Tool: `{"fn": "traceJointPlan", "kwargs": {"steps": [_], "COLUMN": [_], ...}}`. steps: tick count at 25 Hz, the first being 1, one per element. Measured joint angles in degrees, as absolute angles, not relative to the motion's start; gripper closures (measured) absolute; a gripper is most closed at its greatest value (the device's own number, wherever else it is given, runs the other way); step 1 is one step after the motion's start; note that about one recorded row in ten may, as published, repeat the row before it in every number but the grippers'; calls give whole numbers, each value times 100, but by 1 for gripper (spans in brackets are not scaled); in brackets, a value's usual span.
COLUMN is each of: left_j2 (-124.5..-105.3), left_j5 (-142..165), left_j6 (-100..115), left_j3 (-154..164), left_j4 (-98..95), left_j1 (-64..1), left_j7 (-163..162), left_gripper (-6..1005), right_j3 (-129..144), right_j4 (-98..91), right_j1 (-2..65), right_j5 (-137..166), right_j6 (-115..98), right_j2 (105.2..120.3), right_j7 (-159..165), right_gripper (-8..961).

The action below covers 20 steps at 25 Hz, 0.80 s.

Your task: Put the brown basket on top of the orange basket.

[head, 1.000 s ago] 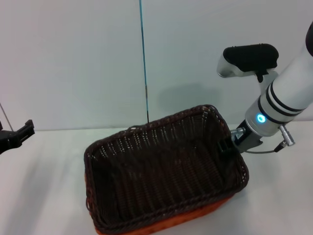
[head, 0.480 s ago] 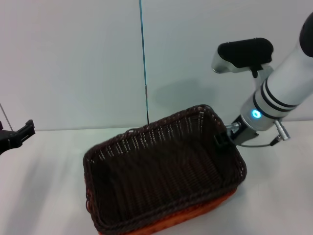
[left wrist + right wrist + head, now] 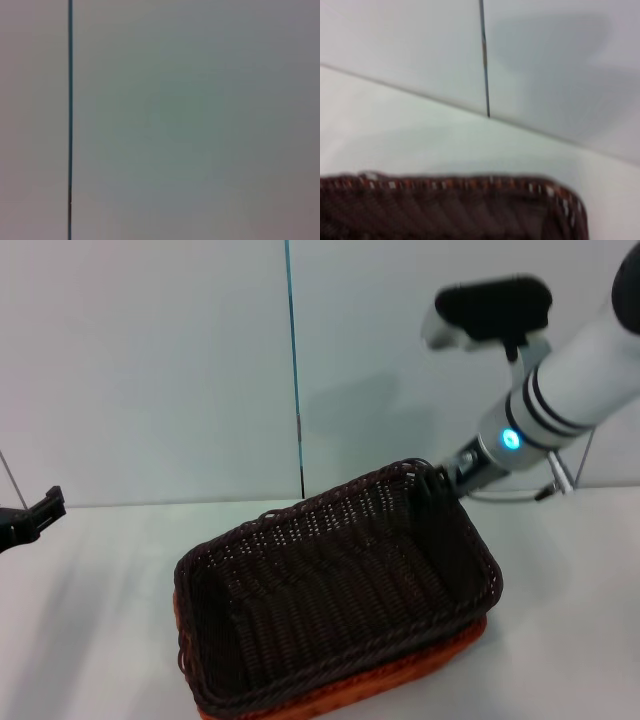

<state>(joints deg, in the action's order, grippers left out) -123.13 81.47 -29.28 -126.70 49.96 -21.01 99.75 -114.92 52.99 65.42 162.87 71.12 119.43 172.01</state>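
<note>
Right gripper (image 3: 437, 483) has risen to the brown basket (image 3: 330, 590)'s far corner, grip unclear; orange basket (image 3: 400, 675) beneath; left gripper (image 3: 30, 518) idles mid-left.

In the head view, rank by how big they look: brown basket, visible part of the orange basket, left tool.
1. Brown basket, largest.
2. Orange basket, only a strip showing beneath the brown one.
3. Left tool, smallest, partly cut off at the frame's edge.
</note>
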Motion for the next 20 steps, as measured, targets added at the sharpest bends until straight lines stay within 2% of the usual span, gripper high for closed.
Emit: {"fn": "traceJointPlan", "kwargs": {"steps": [5,14,20], "left_j2": [-12321,-12349,-12356], "left_j5": [8123,8094,8086], "left_j6": [-2920,-3005,-3147], "left_j3": [-12717,-12806,-12806], "left_j4": [4994,4952,4943], "left_j1": [-2098,-2068,-2070], "left_j7": [9958,9609,9521], "left_gripper": [107,107,107], "right_j3": [-11158,-9594,-8719], "right_j4": [6301,7542,7760], "right_j1": [6233,4198,3110], "right_j5": [16235,15434,15342], "right_j6": [6944,4069,2022], "right_j2": [11962,11909,11895], "right_j7": [17201,17181,17154], "right_gripper": [372,37,148]}}
